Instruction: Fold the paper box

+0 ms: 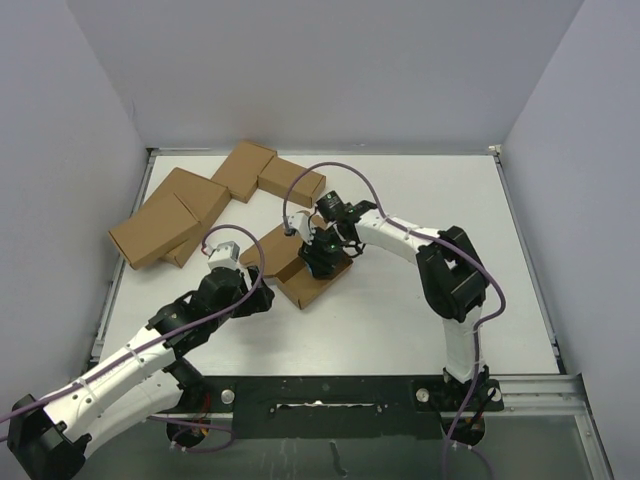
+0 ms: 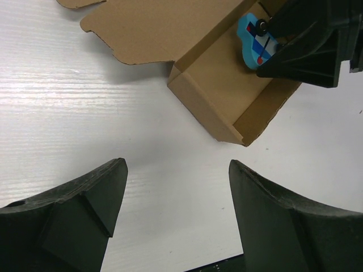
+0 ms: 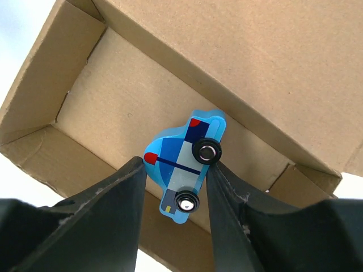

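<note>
Wrist views show blue toy car [image 3: 184, 161] nipped in my right jaws inside the open paper box [image 3: 113, 107], overhead view hides it under my arm [image 1: 398, 233], left jaws wide apart, empty, box just ahead on surface [image 2: 85, 130].

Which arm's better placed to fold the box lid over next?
Left, likely: left gripper open and empty beside the paper box, near its lid flap; right gripper is shut on the toy car over its tray.
</note>
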You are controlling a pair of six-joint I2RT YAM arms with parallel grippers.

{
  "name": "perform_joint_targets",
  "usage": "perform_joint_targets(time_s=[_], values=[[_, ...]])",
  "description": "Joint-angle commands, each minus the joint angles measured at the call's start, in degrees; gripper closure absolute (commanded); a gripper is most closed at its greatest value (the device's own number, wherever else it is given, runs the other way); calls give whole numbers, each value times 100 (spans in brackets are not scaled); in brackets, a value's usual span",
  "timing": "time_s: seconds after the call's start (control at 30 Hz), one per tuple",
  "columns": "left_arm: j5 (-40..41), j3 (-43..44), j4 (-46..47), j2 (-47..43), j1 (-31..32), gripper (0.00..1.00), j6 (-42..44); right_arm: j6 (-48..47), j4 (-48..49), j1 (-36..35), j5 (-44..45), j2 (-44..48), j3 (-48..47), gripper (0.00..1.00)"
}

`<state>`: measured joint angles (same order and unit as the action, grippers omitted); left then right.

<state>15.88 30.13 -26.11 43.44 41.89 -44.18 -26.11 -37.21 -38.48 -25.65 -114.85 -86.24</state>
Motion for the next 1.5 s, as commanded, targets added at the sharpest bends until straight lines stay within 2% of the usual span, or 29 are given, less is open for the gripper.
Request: perform_joint_targets(time_s=[0.0, 0.47, 0.7, 0.77, 0.97, 1.17, 1.37, 1.4, 1.43, 1.47], values=[[56, 5, 105, -189, -34, 28, -53, -104, 81, -125, 221, 0, -261, 70], [-12, -33, 160, -211, -37, 29, -95, -125, -22, -287, 426, -274, -340, 54], [-192, -133, 396, -205, -40, 29, -192, -64, -55, -270, 403, -221, -372, 37], [-254, -147, 475, -226, -34, 29, -227, -48, -79, -266, 374, -178, -389, 35], [-319, -148, 569, -306, -36, 28, -266, -17, -212, -157, 81, 223, -438, 34], [-507, -4, 721, -211, -175, 24, -77, -76, -392, 161, -717, 953, -438, 34], [-868, 258, 871, -134, -716, 22, 172, 222, -72, 826, -1448, 1753, -402, 34], [-1029, 312, 897, -107, -901, 21, 193, 305, 165, 938, -1405, 1937, -327, 32], [-1275, 344, 954, -67, -1113, 21, 205, 399, 477, 1052, -1293, 2115, -209, 25], [-1699, 360, 1036, -17, -1385, 21, 190, 483, 827, 1150, -1136, 2259, -96, 12]])
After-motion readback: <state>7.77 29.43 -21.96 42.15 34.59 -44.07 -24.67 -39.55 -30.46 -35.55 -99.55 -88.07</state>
